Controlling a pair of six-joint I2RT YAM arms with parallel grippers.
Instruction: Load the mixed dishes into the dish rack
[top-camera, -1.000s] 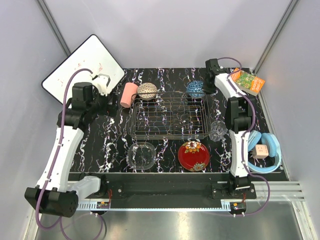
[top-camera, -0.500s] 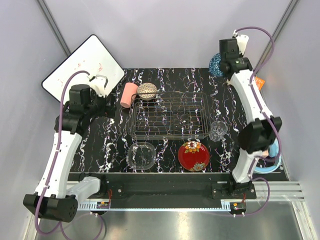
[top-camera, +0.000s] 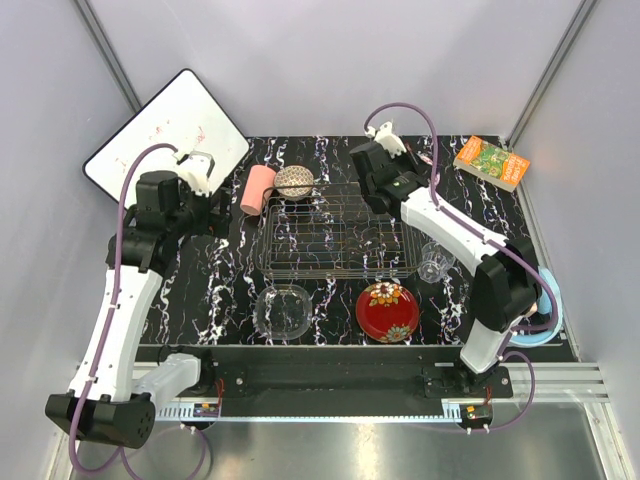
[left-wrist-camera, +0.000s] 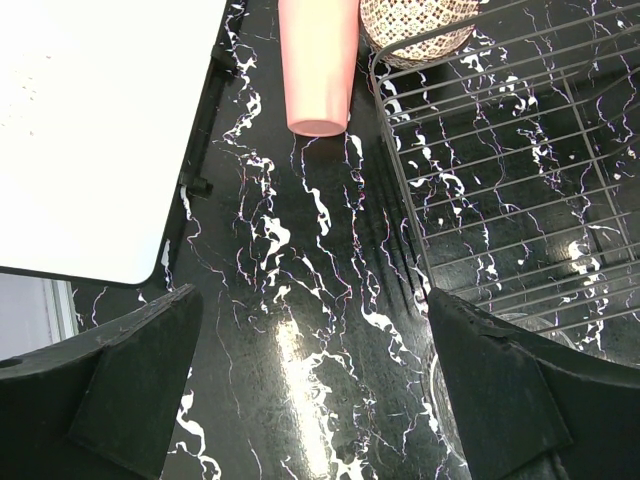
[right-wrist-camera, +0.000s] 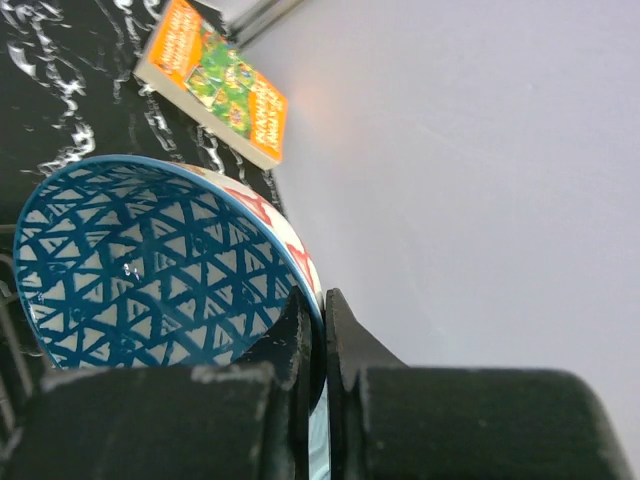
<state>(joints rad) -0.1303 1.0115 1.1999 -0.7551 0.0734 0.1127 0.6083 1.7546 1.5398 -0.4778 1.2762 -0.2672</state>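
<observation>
Black marble tabletop (top-camera: 200, 290), pale walls (top-camera: 330, 60) all round. Closest in, the clear glass bowl (top-camera: 282, 311) and red floral plate (top-camera: 388, 310) sit on the table, not loaded yet. Behind them is the dish rack (top-camera: 340, 232). Over its far right corner the right gripper (right-wrist-camera: 318, 300) pinches the blue patterned bowl (right-wrist-camera: 150, 270) by the rim, tipped on edge. I'd lower it slow and seat it between the wires before letting go. The left gripper (left-wrist-camera: 312, 300) hangs wide open, just short of the pink plastic cup (left-wrist-camera: 318, 60).
</observation>
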